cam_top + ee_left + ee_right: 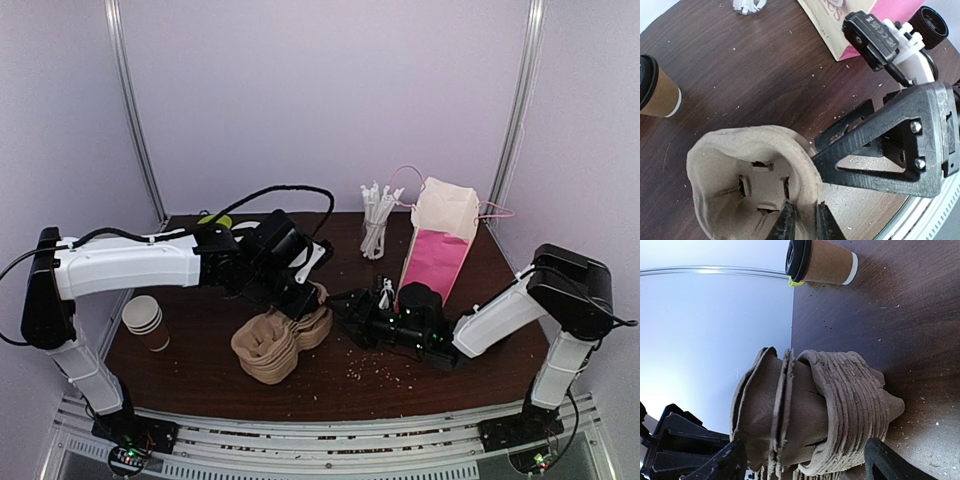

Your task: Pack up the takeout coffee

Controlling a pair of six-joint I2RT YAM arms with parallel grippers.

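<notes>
The takeout coffee (659,91), a brown cup with a black lid, stands on the dark table; the right wrist view also shows the coffee (822,261) beyond a stack of pulp cup carriers (272,345). My left arm hides it from above. My left gripper (803,224) is pinched on the rim of the top carrier (740,170). The upper carriers (765,410) sit raised off the rest of the stack (855,405). My right gripper (805,465) is open, one finger on each side of the stack, its black finger (880,150) right beside the carrier.
A white and pink paper bag (440,240) stands open at the back right, with a cup of white stirrers (375,222) beside it. A stack of lidless brown cups (145,322) lies at the left. Crumbs dot the table (400,375).
</notes>
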